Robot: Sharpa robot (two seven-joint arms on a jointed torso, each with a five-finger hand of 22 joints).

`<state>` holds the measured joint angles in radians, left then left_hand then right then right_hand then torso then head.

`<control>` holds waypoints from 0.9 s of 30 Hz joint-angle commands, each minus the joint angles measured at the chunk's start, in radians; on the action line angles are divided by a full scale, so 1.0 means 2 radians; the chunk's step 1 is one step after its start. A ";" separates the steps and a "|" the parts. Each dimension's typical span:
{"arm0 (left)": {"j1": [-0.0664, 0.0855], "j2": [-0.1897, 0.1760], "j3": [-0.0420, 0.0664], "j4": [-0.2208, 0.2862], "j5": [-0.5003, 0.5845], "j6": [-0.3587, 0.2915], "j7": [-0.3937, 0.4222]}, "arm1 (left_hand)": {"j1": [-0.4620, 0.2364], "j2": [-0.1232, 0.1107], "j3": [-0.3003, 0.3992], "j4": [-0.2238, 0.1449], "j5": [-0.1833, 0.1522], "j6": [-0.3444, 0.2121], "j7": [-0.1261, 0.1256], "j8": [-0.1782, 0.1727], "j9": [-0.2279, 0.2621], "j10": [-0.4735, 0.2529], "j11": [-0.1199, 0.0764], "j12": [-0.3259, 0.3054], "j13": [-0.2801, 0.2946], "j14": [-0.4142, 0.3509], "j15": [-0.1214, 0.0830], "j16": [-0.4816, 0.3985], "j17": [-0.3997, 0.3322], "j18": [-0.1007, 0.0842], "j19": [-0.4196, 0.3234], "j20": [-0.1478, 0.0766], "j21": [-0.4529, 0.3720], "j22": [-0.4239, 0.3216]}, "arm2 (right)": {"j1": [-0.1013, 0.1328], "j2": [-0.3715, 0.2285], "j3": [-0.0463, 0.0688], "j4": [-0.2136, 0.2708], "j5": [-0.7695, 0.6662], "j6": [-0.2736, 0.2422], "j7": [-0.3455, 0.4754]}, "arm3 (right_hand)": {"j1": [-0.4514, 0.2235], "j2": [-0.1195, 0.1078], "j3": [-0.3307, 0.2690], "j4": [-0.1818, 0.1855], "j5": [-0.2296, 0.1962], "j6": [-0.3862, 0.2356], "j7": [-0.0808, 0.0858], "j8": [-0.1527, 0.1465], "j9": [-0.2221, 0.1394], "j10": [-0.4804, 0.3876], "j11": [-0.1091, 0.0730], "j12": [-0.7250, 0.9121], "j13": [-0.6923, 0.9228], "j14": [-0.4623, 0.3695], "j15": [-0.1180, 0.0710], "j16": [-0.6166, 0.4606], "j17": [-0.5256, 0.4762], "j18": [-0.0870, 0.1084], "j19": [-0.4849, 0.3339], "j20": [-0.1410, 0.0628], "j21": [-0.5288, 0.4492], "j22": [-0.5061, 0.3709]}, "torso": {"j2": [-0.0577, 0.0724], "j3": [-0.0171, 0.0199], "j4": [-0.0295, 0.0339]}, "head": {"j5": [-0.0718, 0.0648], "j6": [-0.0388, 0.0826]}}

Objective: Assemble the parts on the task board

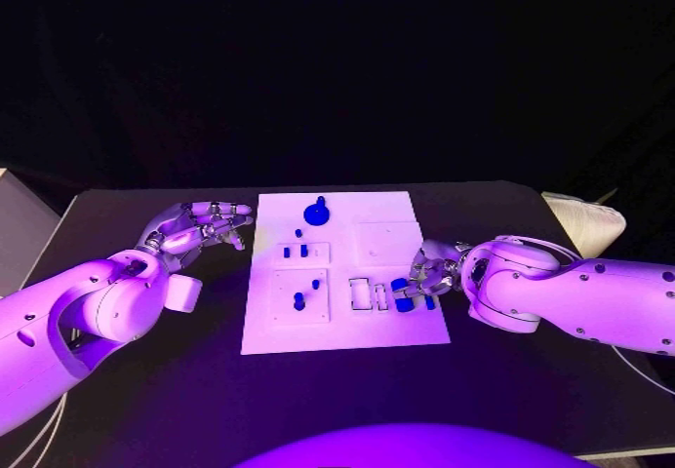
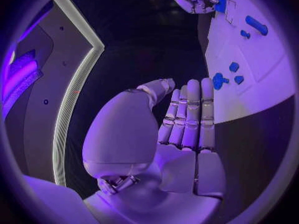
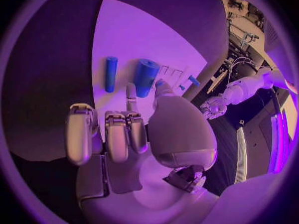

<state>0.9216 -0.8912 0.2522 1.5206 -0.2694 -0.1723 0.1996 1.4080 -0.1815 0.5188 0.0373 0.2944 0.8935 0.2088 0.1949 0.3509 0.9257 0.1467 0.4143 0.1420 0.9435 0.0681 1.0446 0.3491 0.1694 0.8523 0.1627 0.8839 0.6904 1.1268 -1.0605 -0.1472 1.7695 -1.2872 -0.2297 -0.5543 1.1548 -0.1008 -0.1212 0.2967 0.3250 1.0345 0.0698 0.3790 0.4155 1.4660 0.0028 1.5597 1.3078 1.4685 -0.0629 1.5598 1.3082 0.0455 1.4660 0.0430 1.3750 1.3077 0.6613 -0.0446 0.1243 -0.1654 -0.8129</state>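
The white task board (image 1: pixel 344 322) lies mid-table with several blue parts on it. A blue knob (image 1: pixel 317 210) sits at its far end and two small pegs (image 1: pixel 296 252) stand in a square plate. My right hand (image 1: pixel 430 273) is at the board's right edge. Its thumb and a finger hover above a thick blue cylinder (image 3: pixel 145 77), which lies on the board (image 3: pixel 124 40) beside a thinner blue rod (image 3: pixel 110 73). The other fingers (image 3: pixel 81 134) are curled. My left hand (image 1: pixel 197 229) hovers beside the board's far left corner and holds nothing, its fingers (image 2: pixel 187 114) straight.
White slotted holders (image 1: pixel 369 292) stand just left of the cylinder. More blue pieces (image 1: pixel 299 300) sit in the near-left plate. A pale padded object (image 1: pixel 591 222) lies at the table's right edge. A grey box (image 1: pixel 18 234) stands off its left side.
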 commanded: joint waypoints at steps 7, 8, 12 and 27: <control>0.000 -0.001 0.000 0.002 0.002 0.023 0.003 | 0.007 0.002 0.000 0.001 0.003 -0.005 0.000 0.004 -0.001 -0.002 -0.001 0.002 -0.001 0.000 0.001 -0.002 -0.001 0.008 0.003 -0.001 -0.003 0.000 | -0.011 0.018 0.000 -0.018 -0.008 0.013 -0.009 | -0.012 0.000 -0.005 0.000 -0.006 0.001 0.001 0.003 0.002 0.046 -0.003 -0.004 0.123 0.049 -0.003 0.003 0.123 -0.005 0.038 -0.005 0.000 0.102 | 0.000 -0.0004 -0.0003 | -0.001 -0.004; 0.000 -0.001 0.000 0.003 0.002 0.025 0.003 | 0.007 0.002 0.000 0.001 0.004 -0.005 0.000 0.004 -0.001 -0.003 -0.001 0.002 -0.001 0.000 0.000 -0.003 -0.001 0.008 0.003 -0.001 -0.003 0.000 | -0.012 0.020 0.000 -0.019 -0.008 0.014 -0.009 | -0.013 -0.001 -0.005 0.000 -0.008 0.000 0.002 0.004 0.002 0.045 -0.002 -0.005 0.122 0.049 -0.003 0.003 0.123 -0.005 0.038 -0.005 0.000 0.102 | 0.000 -0.0004 -0.0004 | -0.001 -0.005; 0.000 -0.002 0.000 0.003 0.002 0.028 0.003 | 0.008 0.003 0.000 0.000 0.004 -0.005 0.000 0.004 -0.001 -0.003 -0.001 0.002 -0.001 0.000 0.000 -0.003 -0.001 0.008 0.003 -0.001 -0.002 0.000 | -0.015 0.027 0.000 -0.023 -0.012 0.014 -0.010 | -0.012 -0.003 -0.005 -0.001 -0.010 0.000 0.002 0.004 0.003 0.045 -0.002 -0.005 0.122 0.049 -0.003 0.003 0.124 -0.006 0.038 -0.005 0.001 0.102 | 0.001 0.0002 -0.0015 | -0.001 -0.006; 0.000 -0.001 0.000 0.002 0.002 0.028 0.002 | 0.013 0.005 0.003 -0.003 0.005 -0.005 0.000 0.006 -0.001 -0.002 -0.001 0.004 -0.001 0.000 0.000 -0.004 -0.002 0.008 0.003 -0.002 0.000 0.002 | -0.016 0.020 0.000 -0.011 0.043 -0.055 -0.007 | 0.036 0.013 0.012 -0.002 0.073 -0.004 0.000 0.008 0.008 0.046 -0.004 -0.005 0.123 0.051 -0.004 0.005 0.129 -0.008 0.040 -0.005 0.015 0.109 | -0.001 -0.0009 -0.0003 | 0.001 -0.007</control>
<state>0.9215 -0.8952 0.2522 1.5231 -0.2695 -0.1338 0.1991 1.4254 -0.1721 0.5218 0.0343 0.2989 0.8899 0.2053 0.1998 0.3500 0.9257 0.1467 0.4180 0.1403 0.9435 0.0681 1.0408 0.3468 0.1695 0.8560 0.1590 0.8839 0.6924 1.0962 -1.0179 -0.1443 1.7449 -1.2749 -0.2914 -0.5601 1.2147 -0.0783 -0.1053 0.2927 0.4651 1.0173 0.0690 0.3868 0.4227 1.4658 0.0030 1.5490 1.3075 1.4684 -0.0628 1.5629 1.3078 0.0456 1.4660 0.0431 1.4025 1.3074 0.6598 -0.0463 0.1238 -0.1644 -0.8275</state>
